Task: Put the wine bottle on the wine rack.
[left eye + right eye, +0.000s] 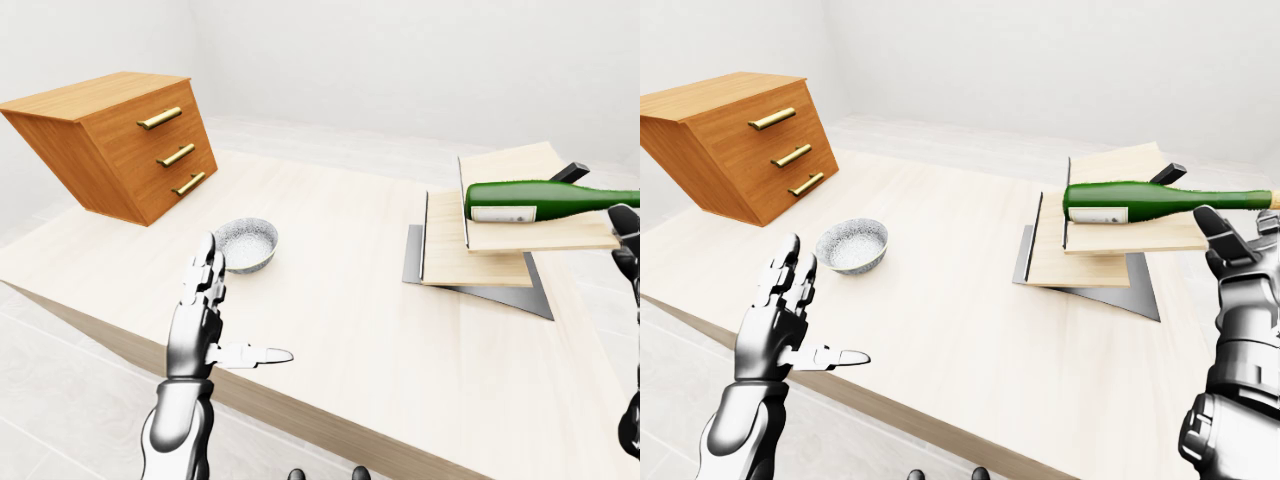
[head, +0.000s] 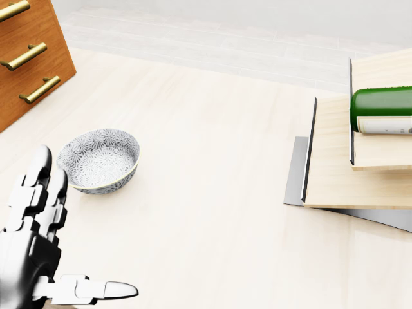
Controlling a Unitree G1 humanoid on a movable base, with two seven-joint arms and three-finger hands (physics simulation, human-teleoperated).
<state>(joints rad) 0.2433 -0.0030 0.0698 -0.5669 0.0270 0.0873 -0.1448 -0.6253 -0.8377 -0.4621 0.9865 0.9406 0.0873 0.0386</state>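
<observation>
The green wine bottle (image 1: 1150, 200) with a white label lies on its side on the upper wooden shelf of the wine rack (image 1: 1095, 262), at the right of the table, its neck pointing right. My right hand (image 1: 1240, 255) is open, fingers up, just below and beside the bottle's neck, not closed on it. My left hand (image 1: 790, 320) is open and empty over the table's near edge at the lower left, thumb pointing right.
A patterned grey bowl (image 2: 100, 161) stands on the light wood table (image 1: 330, 300) left of centre. A wooden chest of three drawers (image 1: 125, 140) with brass handles sits at the table's top left. The rack has a grey metal base (image 1: 500, 290).
</observation>
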